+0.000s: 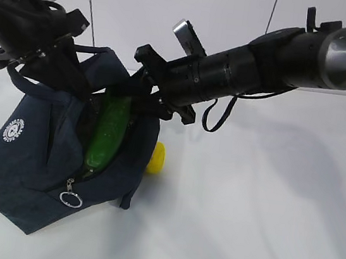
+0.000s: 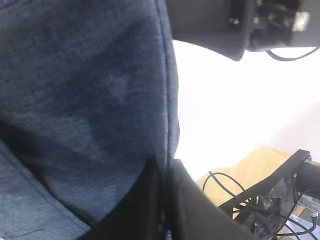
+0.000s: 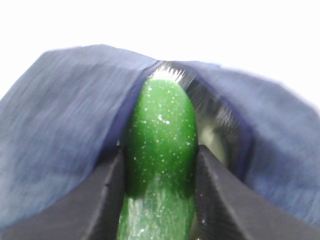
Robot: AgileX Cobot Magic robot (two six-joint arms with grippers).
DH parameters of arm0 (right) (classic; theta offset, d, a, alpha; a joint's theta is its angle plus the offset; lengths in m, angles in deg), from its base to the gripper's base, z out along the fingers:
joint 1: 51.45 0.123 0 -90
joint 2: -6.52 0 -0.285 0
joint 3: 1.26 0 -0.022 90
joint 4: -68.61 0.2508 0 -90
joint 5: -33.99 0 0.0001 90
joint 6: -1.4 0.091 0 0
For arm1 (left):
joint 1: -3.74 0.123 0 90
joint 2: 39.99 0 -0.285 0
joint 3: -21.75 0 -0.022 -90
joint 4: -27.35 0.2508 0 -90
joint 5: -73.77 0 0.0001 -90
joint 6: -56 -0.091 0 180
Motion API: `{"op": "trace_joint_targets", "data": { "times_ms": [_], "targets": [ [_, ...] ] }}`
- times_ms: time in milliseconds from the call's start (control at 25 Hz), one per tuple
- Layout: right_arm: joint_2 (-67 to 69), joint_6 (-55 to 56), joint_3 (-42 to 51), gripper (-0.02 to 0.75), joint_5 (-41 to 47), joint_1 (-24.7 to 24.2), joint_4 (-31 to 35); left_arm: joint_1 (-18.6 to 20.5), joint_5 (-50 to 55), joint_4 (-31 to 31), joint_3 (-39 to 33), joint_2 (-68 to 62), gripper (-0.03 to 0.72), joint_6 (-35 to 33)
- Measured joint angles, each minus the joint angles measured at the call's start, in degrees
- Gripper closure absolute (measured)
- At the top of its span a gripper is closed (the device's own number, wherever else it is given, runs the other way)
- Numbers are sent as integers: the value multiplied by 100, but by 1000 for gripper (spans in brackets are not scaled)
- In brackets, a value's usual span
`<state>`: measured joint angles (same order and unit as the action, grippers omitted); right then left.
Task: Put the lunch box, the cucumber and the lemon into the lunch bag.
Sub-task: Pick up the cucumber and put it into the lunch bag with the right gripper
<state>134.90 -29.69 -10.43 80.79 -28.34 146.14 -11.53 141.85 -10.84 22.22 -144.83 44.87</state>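
The navy lunch bag (image 1: 23, 154) lies on the white table with its top gaping. A green cucumber (image 1: 108, 130) slants down into that opening, its lower end inside. My right gripper (image 1: 138, 96) reaches in from the right and is shut on the cucumber's upper part. The right wrist view shows the cucumber (image 3: 161, 125) squeezed between both fingers (image 3: 107, 200), with silver lining (image 3: 215, 112) behind it. At the bag's upper left rim, my left gripper (image 1: 63, 70) is shut on the fabric, pinching the bag's edge (image 2: 167, 125). The yellow lemon (image 1: 156, 157) rests on the table against the bag's right side. The lunch box is hidden.
A metal ring zipper pull (image 1: 70, 200) hangs at the bag's front. The white table (image 1: 264, 212) stretches to the right of the bag. In the left wrist view, the right arm (image 2: 240, 25) crosses the top, and cables and a frame (image 2: 260, 200) lie beyond the table edge.
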Motion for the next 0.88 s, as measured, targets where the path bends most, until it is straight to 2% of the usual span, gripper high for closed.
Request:
{"op": "trace_joint_targets", "data": {
  "times_ms": [480, 880],
  "targets": [
    [11, -292, 0, 436, -857, 239, 122, 0, -13, -14, 0, 0, 685, 0],
    [122, -474, 0, 437, -1112, 515, 338, 0, -17, -18, 0, 0, 685, 0]
  ]
}}
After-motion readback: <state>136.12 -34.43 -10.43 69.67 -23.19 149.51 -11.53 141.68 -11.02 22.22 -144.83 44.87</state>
